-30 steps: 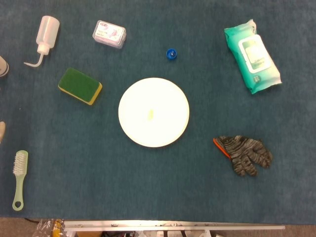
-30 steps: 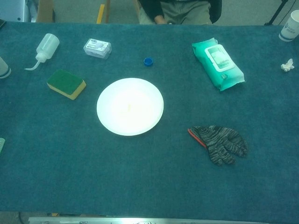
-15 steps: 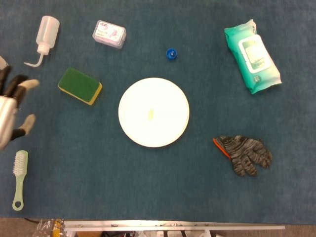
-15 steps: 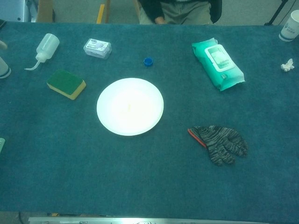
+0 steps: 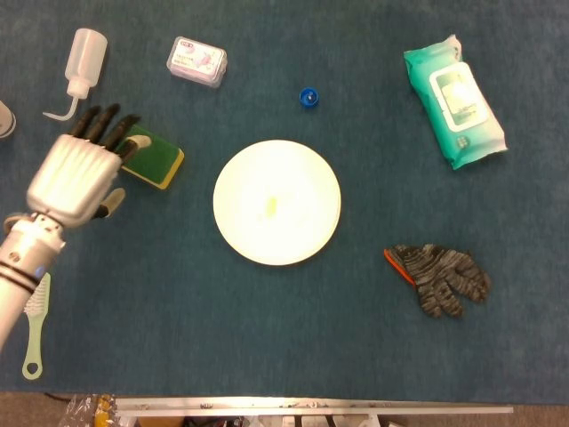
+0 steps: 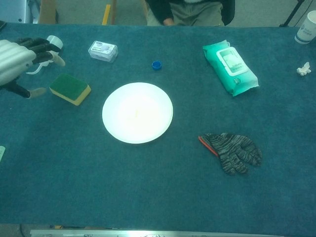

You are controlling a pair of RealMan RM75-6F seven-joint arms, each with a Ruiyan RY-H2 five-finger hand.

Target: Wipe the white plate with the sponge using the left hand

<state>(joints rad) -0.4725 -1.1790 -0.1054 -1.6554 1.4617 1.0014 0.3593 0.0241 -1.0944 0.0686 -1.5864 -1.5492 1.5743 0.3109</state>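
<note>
The white plate (image 5: pixel 276 202) (image 6: pixel 137 112) lies in the middle of the blue table cloth, with a small yellowish spot at its centre. A sponge (image 5: pixel 157 159) (image 6: pixel 70 88), green on top and yellow below, sits to the plate's left. My left hand (image 5: pixel 78 174) (image 6: pixel 19 58) hovers open just left of the sponge, fingers spread; in the head view it covers the sponge's left part. It holds nothing. My right hand shows in neither view.
A squeeze bottle (image 5: pixel 81 63), a small plastic box (image 5: pixel 196 60) and a blue cap (image 5: pixel 308 97) lie at the back. A wet-wipe pack (image 5: pixel 453 99) lies back right, a knit glove (image 5: pixel 439 278) front right, a green brush (image 5: pixel 35 322) front left.
My left hand has come in from the left edge and moved right, now reaching the sponge. Nothing on the table has shifted.
</note>
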